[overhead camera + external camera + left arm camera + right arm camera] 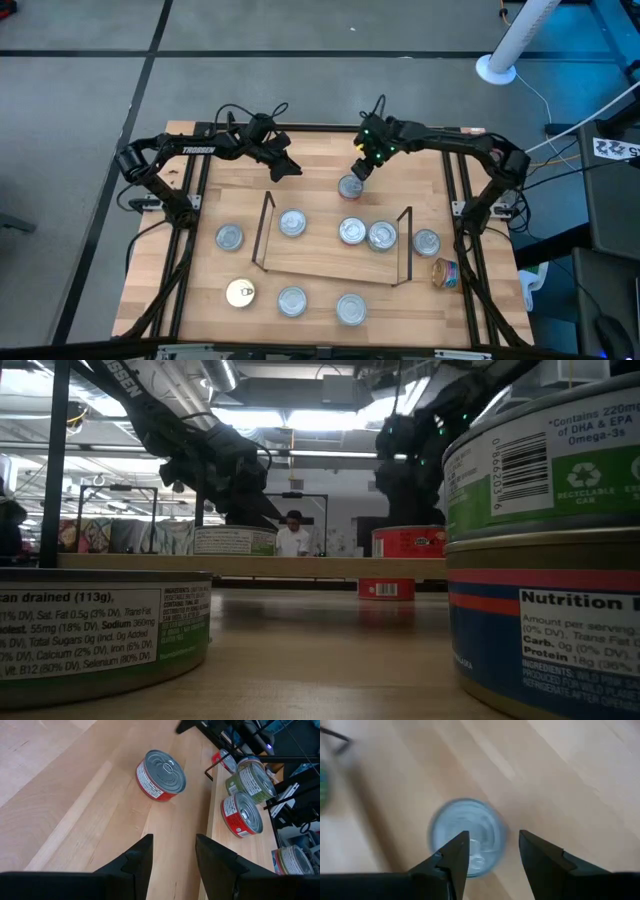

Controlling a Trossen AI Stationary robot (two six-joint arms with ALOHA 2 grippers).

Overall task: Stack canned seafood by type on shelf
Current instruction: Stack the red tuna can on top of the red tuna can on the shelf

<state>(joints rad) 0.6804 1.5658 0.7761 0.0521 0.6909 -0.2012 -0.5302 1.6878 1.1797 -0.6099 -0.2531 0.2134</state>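
- We are seeing four tins along the near edge of the worktop (200, 300): a gold-topped tin (240, 292) toward the near left corner, and two silver-topped tins (292, 300) to its right, the right one stacked on another tin.
- A tin lying on its side (445, 272) is resting by the right edge, just outside the shelf's right wire upright.
- The shelf (330, 262) is sitting mid-worktop and is carrying three tins near its far edge: one (292, 222) by the left upright and a touching pair (366, 233) right of centre. We are judging the sorting as barely begun, since few are stacked.
- Two more tins are flanking the shelf: one (230, 237) off its left end, one (426, 241) off its right end.
- Beyond the shelf's far edge, a red-labelled tin (350, 186) is standing upright on the worktop.
- The right gripper (362, 168) is hovering directly over that tin with fingers spread; in its wrist view the lid (466, 842) is lying mostly under one finger, off-centre of the gap, so we would be shifting sideways before descending. The round tin has no long axis to align.
- The left gripper (285, 165) is waiting farther left near the far edge, fingers spread and empty, so the right arm is the nearer one.
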